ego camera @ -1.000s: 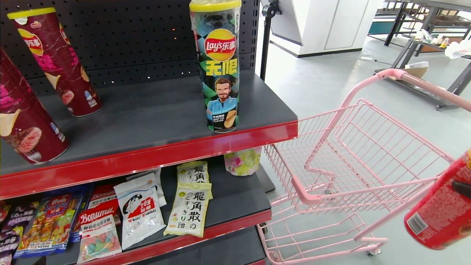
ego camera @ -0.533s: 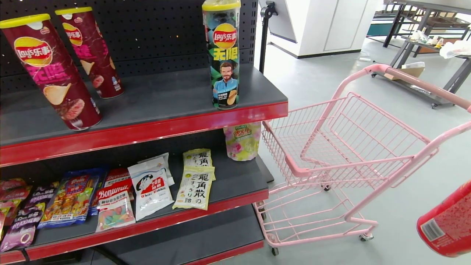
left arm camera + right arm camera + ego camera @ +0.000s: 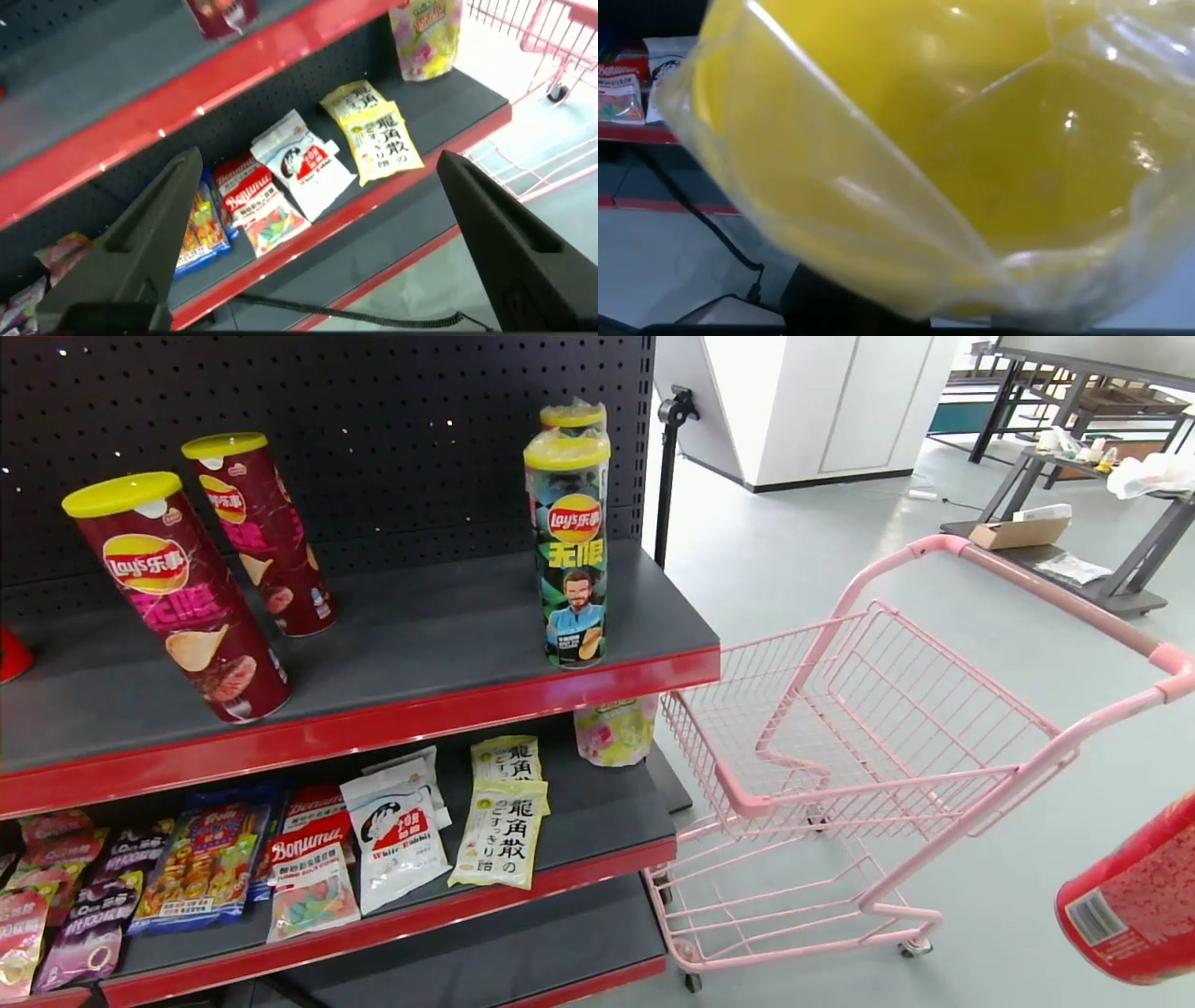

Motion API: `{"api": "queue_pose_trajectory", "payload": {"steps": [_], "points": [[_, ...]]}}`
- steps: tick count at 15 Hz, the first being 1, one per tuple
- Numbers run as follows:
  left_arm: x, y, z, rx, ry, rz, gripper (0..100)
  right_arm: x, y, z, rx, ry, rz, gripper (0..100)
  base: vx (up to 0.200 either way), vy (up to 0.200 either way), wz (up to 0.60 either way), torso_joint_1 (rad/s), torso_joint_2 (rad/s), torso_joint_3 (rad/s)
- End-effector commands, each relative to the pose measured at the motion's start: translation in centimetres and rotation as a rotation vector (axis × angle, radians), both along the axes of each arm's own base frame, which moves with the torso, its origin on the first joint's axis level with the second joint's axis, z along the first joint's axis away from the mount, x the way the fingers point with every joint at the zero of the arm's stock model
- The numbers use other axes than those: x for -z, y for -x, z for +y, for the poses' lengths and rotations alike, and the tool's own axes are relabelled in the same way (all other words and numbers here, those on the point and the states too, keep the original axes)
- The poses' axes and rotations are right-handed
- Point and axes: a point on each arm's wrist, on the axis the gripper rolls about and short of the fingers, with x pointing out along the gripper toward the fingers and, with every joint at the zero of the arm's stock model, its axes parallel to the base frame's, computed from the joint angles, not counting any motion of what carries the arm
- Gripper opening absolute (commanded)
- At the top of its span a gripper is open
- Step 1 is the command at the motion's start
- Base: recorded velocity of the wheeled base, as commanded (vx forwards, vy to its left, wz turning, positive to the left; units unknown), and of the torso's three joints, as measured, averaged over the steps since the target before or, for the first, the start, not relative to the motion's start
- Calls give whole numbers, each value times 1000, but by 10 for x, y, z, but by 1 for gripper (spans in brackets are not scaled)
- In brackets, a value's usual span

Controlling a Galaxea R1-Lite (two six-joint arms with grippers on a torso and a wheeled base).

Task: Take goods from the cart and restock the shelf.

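Observation:
A red chip can [image 3: 1134, 915] hangs in the air at the lower right, nearer than the pink cart [image 3: 1027, 583], with my right gripper shut on it. The right wrist view looks straight onto the can's yellow plastic lid [image 3: 906, 140]. The cart's basket holds nothing. On the upper shelf [image 3: 420, 644] stand two maroon cans [image 3: 182, 597] [image 3: 261, 532] at the left. A green can [image 3: 569, 551] stands at the right front edge, with another [image 3: 571, 415] behind it. My left gripper [image 3: 318, 243] is open in front of the lower shelf.
Snack bags [image 3: 495, 826] lie on the lower shelf [image 3: 597, 821], with a pale pouch [image 3: 613, 733] upright at its right end. A black pegboard [image 3: 373, 429] backs the shelves. The upper shelf has bare room between the maroon and green cans. Tables [image 3: 1102, 588] stand beyond the cart.
The head camera has pulled back and tilted, so more of the shelf and cart shows. The red can sits lower at the picture's right edge.

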Motion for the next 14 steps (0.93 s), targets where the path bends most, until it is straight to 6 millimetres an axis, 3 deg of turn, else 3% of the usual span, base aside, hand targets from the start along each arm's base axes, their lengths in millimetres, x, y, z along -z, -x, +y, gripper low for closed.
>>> {"api": "queue_pose_trajectory", "payload": {"steps": [1, 9, 14], "points": [[0, 1, 0, 0, -1, -8, 100, 1, -2, 1, -8, 6, 11, 0, 0, 0, 0, 242, -613, -378], [0, 2, 1, 0, -8, -15, 100, 2, -6, 1, -12, 17, 25, 0, 0, 0, 0, 180, -445, -270], [0, 2, 1, 2, -20, -18, 100, 2, -11, 2, -15, 31, 40, 0, 0, 0, 600, 34, -86, -46]]}}
